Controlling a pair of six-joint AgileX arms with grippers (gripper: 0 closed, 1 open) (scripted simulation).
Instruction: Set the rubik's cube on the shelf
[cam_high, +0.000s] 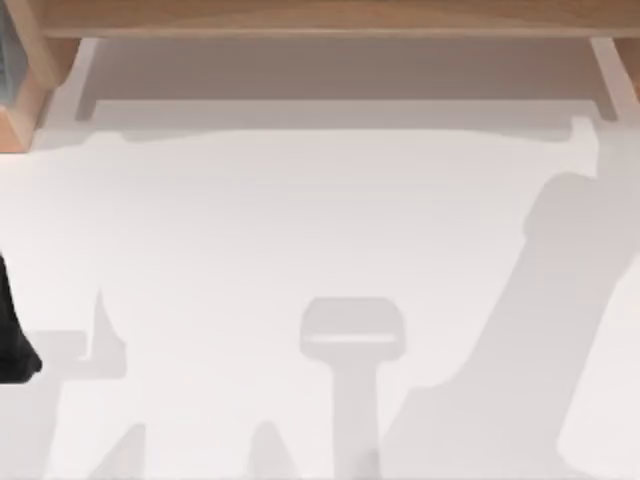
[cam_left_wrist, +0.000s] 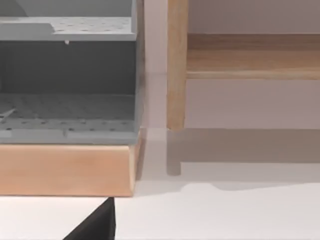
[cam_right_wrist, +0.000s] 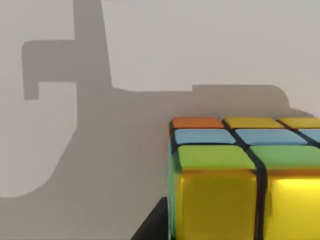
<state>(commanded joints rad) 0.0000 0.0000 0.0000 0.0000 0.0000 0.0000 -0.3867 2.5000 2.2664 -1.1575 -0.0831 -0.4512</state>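
The rubik's cube (cam_right_wrist: 235, 180) sits very close to the right wrist camera, with yellow, green, blue and orange tiles showing. It hangs above the white table, held by my right gripper. One dark finger (cam_right_wrist: 152, 226) lies against the cube's side. The shelf (cam_high: 320, 18) is a long light-brown board along the far edge of the table on wooden legs (cam_high: 85, 75). The left wrist view shows the shelf (cam_left_wrist: 250, 55) from the front. My left arm (cam_high: 14, 335) is parked at the table's left edge, with a dark fingertip (cam_left_wrist: 95, 225) showing low in its wrist view.
A wooden box with a grey perforated inside (cam_left_wrist: 65, 115) stands at the far left, next to the shelf's wooden leg (cam_left_wrist: 176, 65). In the top view this box (cam_high: 18, 85) shows at the left corner. Arm shadows fall across the white tabletop (cam_high: 250, 230).
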